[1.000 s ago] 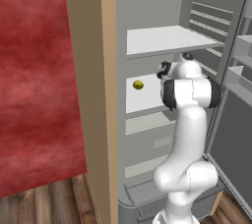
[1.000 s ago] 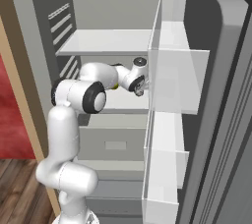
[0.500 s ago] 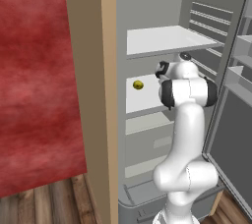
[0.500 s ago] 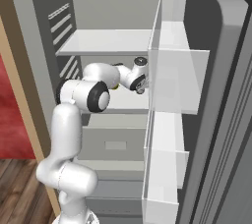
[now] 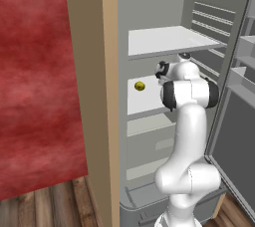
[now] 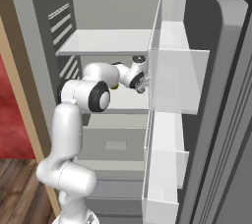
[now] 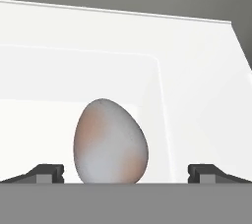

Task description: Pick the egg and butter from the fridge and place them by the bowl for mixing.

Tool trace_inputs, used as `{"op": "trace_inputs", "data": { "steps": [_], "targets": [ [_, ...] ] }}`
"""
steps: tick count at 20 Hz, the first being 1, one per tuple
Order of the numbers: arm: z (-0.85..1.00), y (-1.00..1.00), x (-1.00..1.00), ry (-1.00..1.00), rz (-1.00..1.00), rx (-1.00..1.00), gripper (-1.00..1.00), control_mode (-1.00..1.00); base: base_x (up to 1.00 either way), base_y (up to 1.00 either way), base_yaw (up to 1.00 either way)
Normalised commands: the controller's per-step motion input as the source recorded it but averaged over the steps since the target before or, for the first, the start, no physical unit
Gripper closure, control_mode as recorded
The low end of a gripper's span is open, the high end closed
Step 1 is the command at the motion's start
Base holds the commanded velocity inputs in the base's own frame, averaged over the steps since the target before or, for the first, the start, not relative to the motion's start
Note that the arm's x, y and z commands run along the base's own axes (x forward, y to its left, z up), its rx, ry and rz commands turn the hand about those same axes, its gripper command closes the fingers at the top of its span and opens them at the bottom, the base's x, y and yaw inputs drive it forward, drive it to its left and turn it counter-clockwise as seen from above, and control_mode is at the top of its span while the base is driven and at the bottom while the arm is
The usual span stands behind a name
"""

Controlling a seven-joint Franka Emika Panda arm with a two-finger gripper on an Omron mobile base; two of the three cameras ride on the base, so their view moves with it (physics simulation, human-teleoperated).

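The fridge (image 5: 149, 2) stands open, and my arm reaches in over its middle white shelf (image 5: 144, 101). On that shelf lies a small golden-yellow ball, just left of my gripper (image 5: 161, 70). In the hand view the egg (image 7: 110, 142) looks pale greyish-tan and stands close in front on the white shelf (image 7: 197, 95). My gripper (image 7: 126, 173) is open, its fingertips (image 7: 47, 173) wide apart on either side of the egg and not touching it. From the right, the gripper (image 6: 141, 85) sits behind the door rack. The butter and the bowl are out of view.
The upper shelf (image 6: 108, 41) hangs close above the hand. Clear door racks (image 6: 172, 80) on the open grey door (image 6: 216, 70) stand right beside the wrist. Grey drawers (image 6: 115, 144) lie below. A tan wooden surround (image 5: 109, 71) and a red wall (image 5: 35, 71) bound the left.
The elbow has shifted slightly; the gripper stays open in about the same place over the middle shelf. The egg has not moved.
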Motion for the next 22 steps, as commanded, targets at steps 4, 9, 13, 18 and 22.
{"op": "trace_inputs", "data": {
  "steps": [4, 9, 13, 18, 22],
  "targets": [
    [0.0, 0.09, -0.02, 0.0, 0.01, -0.01, -1.0, -1.0, 0.0, 0.0, 0.0],
    [0.0, 0.0, 0.01, 0.0, 0.0, 0.0, -1.0, -1.0, 0.0, 0.0, 0.0],
    [-0.05, 0.0, 0.09, 0.0, 0.0, 0.0, -1.0, -1.0, 0.0, 0.0, 0.0],
    [-0.01, 0.0, 0.17, 0.0, 0.0, 0.0, -1.0, -1.0, 0.0, 0.0, 0.0],
    [-0.02, 0.0, 0.24, 0.0, 0.0, 0.0, -1.0, -1.0, 0.0, 0.0, 0.0]
  ]
}}
